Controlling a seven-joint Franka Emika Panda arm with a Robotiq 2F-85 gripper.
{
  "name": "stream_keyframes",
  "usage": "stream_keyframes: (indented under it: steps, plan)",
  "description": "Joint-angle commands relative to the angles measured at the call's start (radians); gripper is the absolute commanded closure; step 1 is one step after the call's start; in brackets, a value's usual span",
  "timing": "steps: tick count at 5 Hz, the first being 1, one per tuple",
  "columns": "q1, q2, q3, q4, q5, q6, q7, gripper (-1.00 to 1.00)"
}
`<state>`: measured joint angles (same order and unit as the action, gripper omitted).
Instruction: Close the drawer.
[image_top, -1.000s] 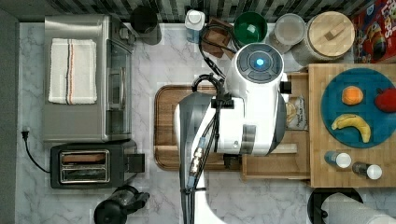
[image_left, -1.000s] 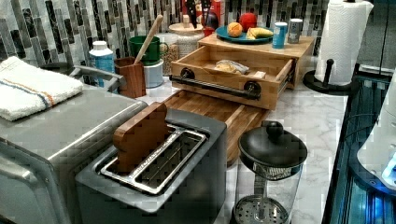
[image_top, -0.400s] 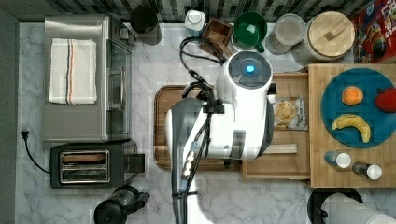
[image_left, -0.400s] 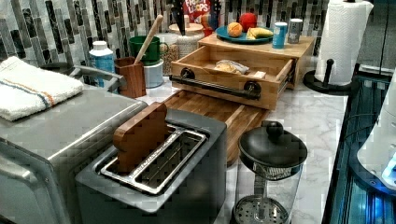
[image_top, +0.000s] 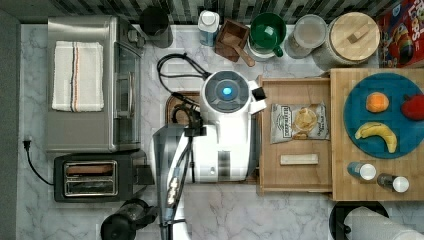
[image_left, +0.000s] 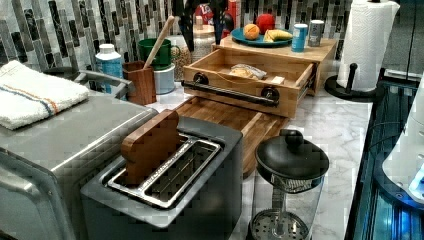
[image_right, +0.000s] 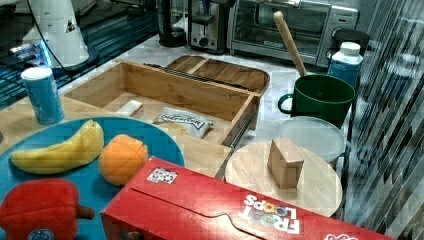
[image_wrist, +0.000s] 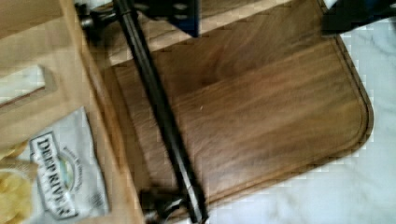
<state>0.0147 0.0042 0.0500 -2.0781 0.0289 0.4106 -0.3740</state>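
My gripper (image_wrist: 261, 21) hangs above the drawer (image_top: 295, 172) handle (image_wrist: 159, 112), fingers (image_wrist: 187, 18) apart, holding nothing, over the cutting board (image_wrist: 271, 112).

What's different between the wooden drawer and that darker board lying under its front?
The drawer is pale wood, an open box with raised sides; the cutting board is dark brown and flat. The drawer has a black bar handle and holds a chip bag; the board has rounded corners and lies bare on the counter. Both are wooden.

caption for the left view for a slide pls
Open bamboo drawer holding a chip bag, above a walnut cutting board.
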Motion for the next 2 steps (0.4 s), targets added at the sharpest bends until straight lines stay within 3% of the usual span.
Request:
stream_keyframes:
  steps: [1, 2]
  plan:
    - [0.053, -0.023, 0.056, -0.152, -0.077, 0.168, -0.085, 1.0]
    - [0.07, 0.009, 0.06, -0.183, -0.12, 0.204, -0.082, 1.0]
